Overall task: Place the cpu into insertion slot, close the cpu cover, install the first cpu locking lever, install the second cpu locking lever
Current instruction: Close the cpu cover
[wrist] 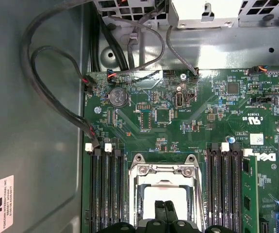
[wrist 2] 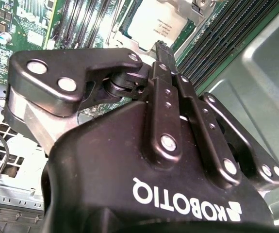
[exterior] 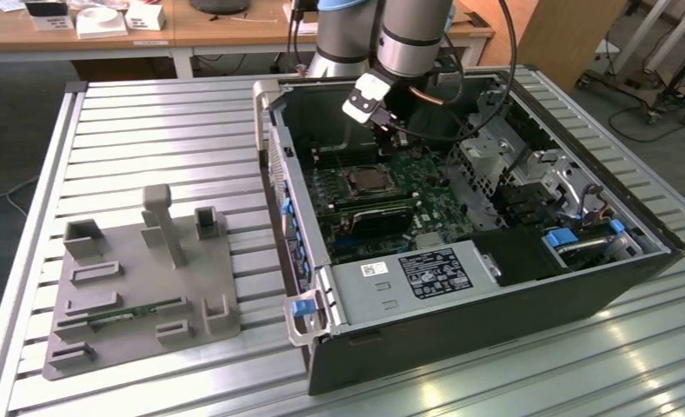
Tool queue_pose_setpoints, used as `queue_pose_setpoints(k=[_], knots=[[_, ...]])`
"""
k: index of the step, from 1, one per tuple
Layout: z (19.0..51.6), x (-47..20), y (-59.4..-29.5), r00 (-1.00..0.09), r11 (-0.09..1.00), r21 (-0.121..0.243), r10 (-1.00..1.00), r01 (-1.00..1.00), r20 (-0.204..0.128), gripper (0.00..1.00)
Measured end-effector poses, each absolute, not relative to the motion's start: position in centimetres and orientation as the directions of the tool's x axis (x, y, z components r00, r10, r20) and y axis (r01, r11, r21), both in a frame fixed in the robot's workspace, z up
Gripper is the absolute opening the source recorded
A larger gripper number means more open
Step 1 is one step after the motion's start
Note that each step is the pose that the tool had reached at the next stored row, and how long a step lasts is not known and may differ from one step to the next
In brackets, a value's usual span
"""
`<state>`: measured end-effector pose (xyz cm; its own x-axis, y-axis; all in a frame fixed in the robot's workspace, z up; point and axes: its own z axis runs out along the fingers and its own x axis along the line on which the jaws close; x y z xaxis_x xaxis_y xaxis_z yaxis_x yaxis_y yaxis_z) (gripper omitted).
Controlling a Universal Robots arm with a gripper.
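The cpu (wrist: 164, 194) lies seated in the slot (exterior: 348, 186), with the cover (wrist: 162, 171) lying around it. The fingers (wrist: 160, 213) are together, holding nothing, poised directly over one edge of the cpu.

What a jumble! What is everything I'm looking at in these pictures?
computer case: one, black, open, lying on the table.
table: one, silvery, slatted.
holder plate: one, grey, on the table at the exterior view's left of the case.
desks: wooden, behind the table.
circuit board: one, green, inside the case.
memory slots: two banks, black, either side of the cpu.
cpu: one, silver-grey, on the circuit board.
cpu cover: one, silvery frame, lying around the cpu.
coin battery: one, silver, on the board.
cables: several, black, along the case wall.
arm: one, grey, reaching into the case.
gripper: one, black, fingers shut, over the cpu.
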<state>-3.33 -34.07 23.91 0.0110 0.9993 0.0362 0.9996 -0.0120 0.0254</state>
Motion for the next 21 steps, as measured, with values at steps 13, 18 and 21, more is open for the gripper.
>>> queue_pose_setpoints(k=[13,18,21], knots=[[23.8,-4.1,-34.1,0.011,-0.012,0.026,0.999,1.000,0.036,0.11],[23.6,-5.5,-34.1,0.008,-0.009,0.026,0.999,1.000,0.036,0.11],[23.3,-5.9,-34.1,0.005,-0.006,0.026,0.999,1.000,0.036,0.11]])
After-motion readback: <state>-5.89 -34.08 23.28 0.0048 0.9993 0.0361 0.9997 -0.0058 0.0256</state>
